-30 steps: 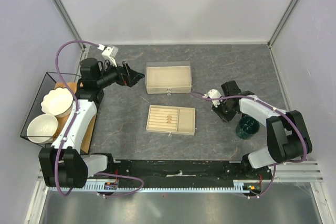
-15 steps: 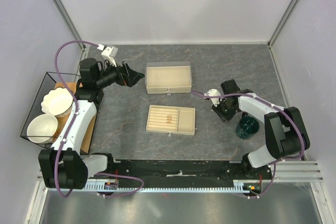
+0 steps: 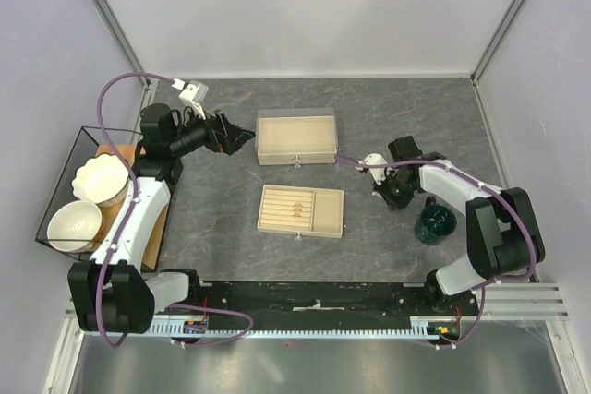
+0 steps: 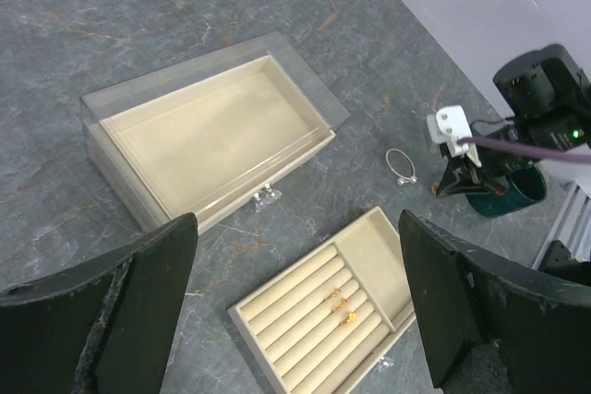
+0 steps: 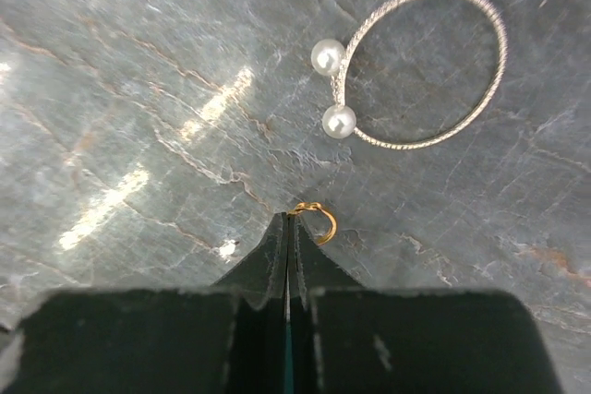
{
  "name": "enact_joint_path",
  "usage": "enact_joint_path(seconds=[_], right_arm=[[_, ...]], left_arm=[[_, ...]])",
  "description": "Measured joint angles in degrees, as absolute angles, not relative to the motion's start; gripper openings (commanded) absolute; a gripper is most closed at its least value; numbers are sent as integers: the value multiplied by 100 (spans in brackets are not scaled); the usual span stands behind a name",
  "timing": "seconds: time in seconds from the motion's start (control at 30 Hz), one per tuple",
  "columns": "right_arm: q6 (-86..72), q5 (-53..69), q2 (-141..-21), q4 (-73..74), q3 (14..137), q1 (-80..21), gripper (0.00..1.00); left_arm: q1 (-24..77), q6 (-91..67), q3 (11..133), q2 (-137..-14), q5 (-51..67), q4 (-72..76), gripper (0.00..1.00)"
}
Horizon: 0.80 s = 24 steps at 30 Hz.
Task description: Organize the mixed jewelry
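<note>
Grey table (image 3: pixel 397 108): beige box (image 3: pixel 295 140), slotted tray (image 3: pixel 325 210), green vessel (image 3: pixel 435 225), hoop (image 5: pixel 339 121) (pearl-tipped).

L arm (image 3: pixel 138 214): raised off base, forearm reaching fwd and inward, wrist nearly level. The left gripper (image 4: pixel 297 226) is held high, jaws wide apart, nothing between the fingers (image 4: pixel 148 292).

R arm (image 3: pixel 459 187): folded low, elbow outboard, forearm running inward. The right gripper (image 5: pixel 288 220) points steeply down, tips close to the surface, jaws closed. Tips appear to nip a gold ring (image 5: pixel 317 219), but the contact pt is v. small in the wrist view.
</note>
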State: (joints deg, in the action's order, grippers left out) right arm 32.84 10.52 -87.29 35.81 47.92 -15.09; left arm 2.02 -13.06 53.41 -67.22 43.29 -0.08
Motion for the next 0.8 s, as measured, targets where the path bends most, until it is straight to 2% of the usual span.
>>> enact_joint_path(seconds=[0.17,0.43,0.57,0.8], right_arm=[[3354,1632,-8584,4182,5527,-1503,0],[4204,3710,-8626,6145,7920,-1739,0],[4595,4567,-8986,7004,8705,-2287,0],[4698,5183,-9623,7540,9266,-3461,1]], left_arm=[[255,-1308,5186,-6737,4724,198,94],[1166,-668,5011,-6650,5671,480,94],[1680,-130,4936,-6429,5968,513,94],[1990,698,4936,-6427,6080,615,93]])
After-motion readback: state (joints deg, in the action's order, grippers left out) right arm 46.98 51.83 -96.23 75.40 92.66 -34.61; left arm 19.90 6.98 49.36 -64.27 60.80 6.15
